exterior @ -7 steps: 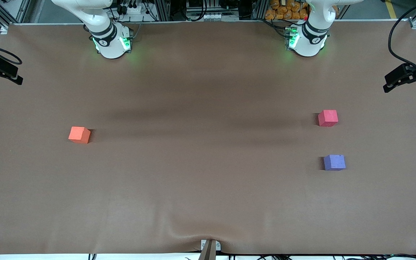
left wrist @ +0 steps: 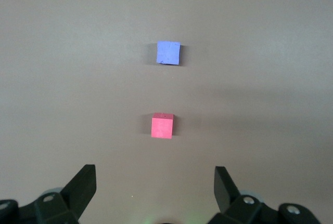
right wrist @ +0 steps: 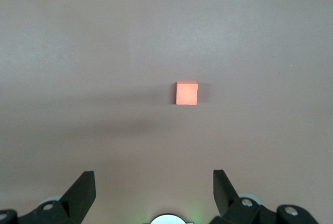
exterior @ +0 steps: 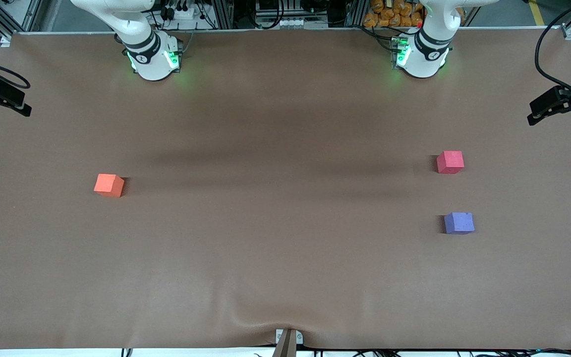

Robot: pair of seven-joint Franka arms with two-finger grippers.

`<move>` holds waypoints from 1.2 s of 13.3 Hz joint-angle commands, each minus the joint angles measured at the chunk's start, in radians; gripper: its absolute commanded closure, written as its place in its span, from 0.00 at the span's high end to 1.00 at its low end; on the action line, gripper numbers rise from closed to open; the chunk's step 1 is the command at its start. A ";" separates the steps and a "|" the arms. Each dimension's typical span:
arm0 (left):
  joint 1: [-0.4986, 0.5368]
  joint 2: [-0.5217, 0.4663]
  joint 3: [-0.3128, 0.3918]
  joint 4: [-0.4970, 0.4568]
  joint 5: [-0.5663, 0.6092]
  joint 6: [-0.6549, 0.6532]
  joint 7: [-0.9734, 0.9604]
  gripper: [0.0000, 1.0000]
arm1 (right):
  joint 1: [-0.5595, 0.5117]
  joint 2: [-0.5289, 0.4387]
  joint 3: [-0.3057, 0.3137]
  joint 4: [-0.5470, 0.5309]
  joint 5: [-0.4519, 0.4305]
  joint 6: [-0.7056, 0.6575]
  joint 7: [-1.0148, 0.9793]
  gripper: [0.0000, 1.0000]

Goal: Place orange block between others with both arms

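The orange block (exterior: pixel 109 185) (right wrist: pixel 187 93) lies alone on the brown table toward the right arm's end. Toward the left arm's end lie the others: a red-pink cube (exterior: pixel 450 162) (left wrist: pixel 162 126) and, nearer the front camera, a purple-blue cube (exterior: pixel 459 223) (left wrist: pixel 168 53), with a gap between them. My left gripper (left wrist: pixel 155 174) hangs open high over the table, short of the red-pink cube, holding nothing. My right gripper (right wrist: pixel 154 174) hangs open high over the table, short of the orange block, also empty. Both grippers show at the edges of the front view, as do the arms' green-lit bases.
The right arm's base (exterior: pixel 152 59) and the left arm's base (exterior: pixel 422 57) stand at the table's back edge. The black grippers with cables hang at both ends of the table (exterior: pixel 0 94) (exterior: pixel 560 104). The brown mat (exterior: pixel 285 258) wrinkles near its front edge.
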 commanded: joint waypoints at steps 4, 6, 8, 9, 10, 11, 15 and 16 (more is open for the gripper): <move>-0.003 0.001 -0.002 -0.001 -0.010 -0.022 -0.009 1.00 | -0.010 0.075 -0.007 -0.031 -0.016 -0.019 -0.013 1.00; -0.004 0.002 -0.003 0.000 -0.010 -0.022 -0.008 1.00 | -0.021 0.187 -0.011 0.022 -0.007 -0.076 -0.016 1.00; -0.003 0.001 -0.003 0.000 -0.010 -0.022 -0.004 1.00 | -0.027 0.204 -0.013 0.019 -0.027 -0.084 -0.011 1.00; -0.003 0.000 -0.003 0.002 -0.010 -0.022 -0.006 1.00 | -0.053 0.221 -0.013 0.021 -0.035 -0.076 -0.016 1.00; -0.003 0.000 -0.003 0.002 -0.010 -0.022 -0.006 1.00 | -0.081 0.232 -0.013 0.021 -0.042 -0.068 -0.018 1.00; -0.001 0.000 -0.003 0.002 -0.011 -0.022 -0.004 1.00 | -0.104 0.248 -0.013 0.024 -0.055 -0.055 -0.018 1.00; -0.001 0.000 -0.002 0.007 -0.010 -0.016 0.008 1.00 | -0.166 0.302 -0.013 0.021 -0.062 0.109 -0.018 1.00; -0.001 0.000 -0.002 0.005 -0.010 -0.013 0.008 1.00 | -0.164 0.327 -0.013 0.021 -0.064 0.113 -0.018 1.00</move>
